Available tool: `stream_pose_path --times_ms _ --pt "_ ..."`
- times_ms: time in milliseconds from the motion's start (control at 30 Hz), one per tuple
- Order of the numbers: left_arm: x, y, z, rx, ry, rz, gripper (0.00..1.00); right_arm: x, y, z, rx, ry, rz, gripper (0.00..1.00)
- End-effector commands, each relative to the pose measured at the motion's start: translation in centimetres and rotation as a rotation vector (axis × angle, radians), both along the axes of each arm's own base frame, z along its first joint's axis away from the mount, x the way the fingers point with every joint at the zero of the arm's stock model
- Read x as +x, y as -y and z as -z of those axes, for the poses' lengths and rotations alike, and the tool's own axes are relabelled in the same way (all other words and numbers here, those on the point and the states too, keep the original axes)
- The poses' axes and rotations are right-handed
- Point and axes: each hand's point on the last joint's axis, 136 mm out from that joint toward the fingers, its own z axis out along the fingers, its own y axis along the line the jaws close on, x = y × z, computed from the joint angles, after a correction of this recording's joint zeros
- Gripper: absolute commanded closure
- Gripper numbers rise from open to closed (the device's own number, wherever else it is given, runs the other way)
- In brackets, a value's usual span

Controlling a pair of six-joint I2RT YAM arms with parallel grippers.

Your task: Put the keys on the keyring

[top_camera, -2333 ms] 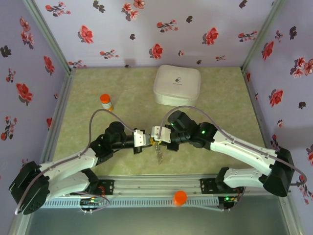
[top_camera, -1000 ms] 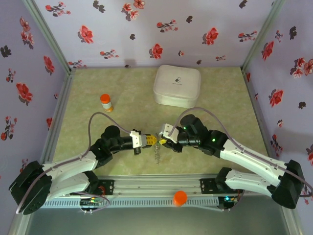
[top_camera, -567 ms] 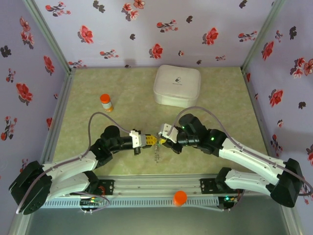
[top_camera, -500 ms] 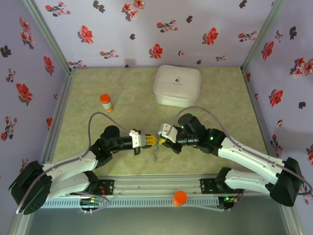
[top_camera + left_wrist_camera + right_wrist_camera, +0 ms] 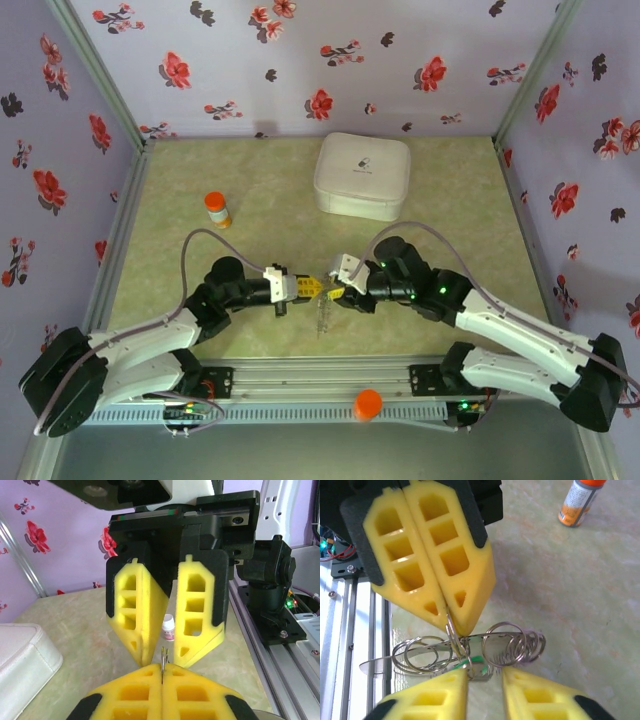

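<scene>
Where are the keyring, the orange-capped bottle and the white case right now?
keyring (image 5: 529, 644), right wrist view, on its coiled wire loops.
orange-capped bottle (image 5: 218, 213), top external view, on its body.
white case (image 5: 362, 176), top external view, on its lid.

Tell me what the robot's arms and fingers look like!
The left arm and right arm are white shells with black joints, thin grey cables looping above them. Small green lights glow on the right one. The fingers are bright yellow wedges with rectangular holes.

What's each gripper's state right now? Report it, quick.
Left gripper: closed, pinching the keyring.
Right gripper: open, tips beside a green key.
</scene>
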Motion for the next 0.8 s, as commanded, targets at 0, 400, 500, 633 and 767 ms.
stream_pose_path --times_ms 0,400,500,633,767 --pt "-0.4 0.2 -1.5 -0.061 0.038 0.029 1.0 -0.2 -0.5 -0.9 0.069 0.006 -0.021 0.7" --pt "-0.4 0.4 -1.9 -0.077 0.026 0.034 1.0 -0.1 -1.3 -1.8 0.152 0.022 -0.023 0.74" --pt "-0.4 0.4 -1.9 -0.078 0.024 0.033 1.0 0.0 -1.3 -1.9 0.158 0.025 -0.023 0.78" --pt "-0.4 0.4 -1.8 -0.076 0.025 0.033 1.0 0.0 -1.3 -1.9 0.154 0.028 -0.024 0.9" --pt "0.2 0.2 -1.5 -0.059 0.023 -0.005 0.82 0.2 -1.0 -1.8 0.112 0.043 -0.023 1.0"
